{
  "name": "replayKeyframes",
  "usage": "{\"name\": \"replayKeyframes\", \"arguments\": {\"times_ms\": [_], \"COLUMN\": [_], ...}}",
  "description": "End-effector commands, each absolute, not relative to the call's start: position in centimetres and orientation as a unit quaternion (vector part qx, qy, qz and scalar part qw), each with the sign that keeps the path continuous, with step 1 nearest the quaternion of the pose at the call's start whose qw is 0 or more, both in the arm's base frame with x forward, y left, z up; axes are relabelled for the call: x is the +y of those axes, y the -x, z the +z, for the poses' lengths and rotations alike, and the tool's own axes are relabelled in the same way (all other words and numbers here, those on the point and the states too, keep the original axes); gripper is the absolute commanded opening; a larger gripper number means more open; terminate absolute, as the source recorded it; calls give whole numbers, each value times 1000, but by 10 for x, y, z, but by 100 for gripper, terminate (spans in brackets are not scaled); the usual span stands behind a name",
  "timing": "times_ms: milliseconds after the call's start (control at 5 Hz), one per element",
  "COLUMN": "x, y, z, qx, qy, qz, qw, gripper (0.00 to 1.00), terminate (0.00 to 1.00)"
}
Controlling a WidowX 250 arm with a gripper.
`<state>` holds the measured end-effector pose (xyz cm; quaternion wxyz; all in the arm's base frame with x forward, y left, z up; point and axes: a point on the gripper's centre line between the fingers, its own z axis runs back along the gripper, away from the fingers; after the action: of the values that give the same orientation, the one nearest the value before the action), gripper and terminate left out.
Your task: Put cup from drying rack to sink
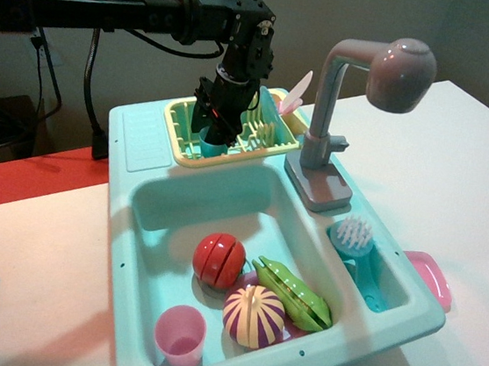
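Note:
The pale yellow drying rack (pixel 178 131) sits at the back of the light teal sink (pixel 122 213). The small blue-teal cup (pixel 214 148) stands in the rack's left half; only its lower part shows. My black gripper (pixel 214 132) has come down into the rack right over the cup. Its fingers look spread on either side of the cup's top and hide the rim. I cannot tell whether they touch the cup.
The basin holds a red ball-shaped toy (pixel 219 260), a green pea pod (pixel 293 296), a purple and yellow striped toy (pixel 253 315) and a pink cup (pixel 180 335). The grey faucet (pixel 343 97) rises right of the rack. A teal brush (pixel 357 240) lies in the side compartment.

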<state>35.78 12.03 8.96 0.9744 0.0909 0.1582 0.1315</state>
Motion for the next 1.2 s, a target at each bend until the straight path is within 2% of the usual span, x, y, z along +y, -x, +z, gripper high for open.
{"name": "replayKeyframes", "arguments": {"times_ms": [0,200,400,800,1000], "x": [122,120,122,125,119], "y": [-359,-359,-359,-371,-375], "z": [113,116,131,207,227], "qx": [124,120,104,13,-3], "qy": [-100,-99,-97,-92,-87], "qz": [141,141,145,153,141], "qw": [977,978,979,984,986], "gripper": [0,0,0,0,0], "terminate": [0,0,0,0,0]}}
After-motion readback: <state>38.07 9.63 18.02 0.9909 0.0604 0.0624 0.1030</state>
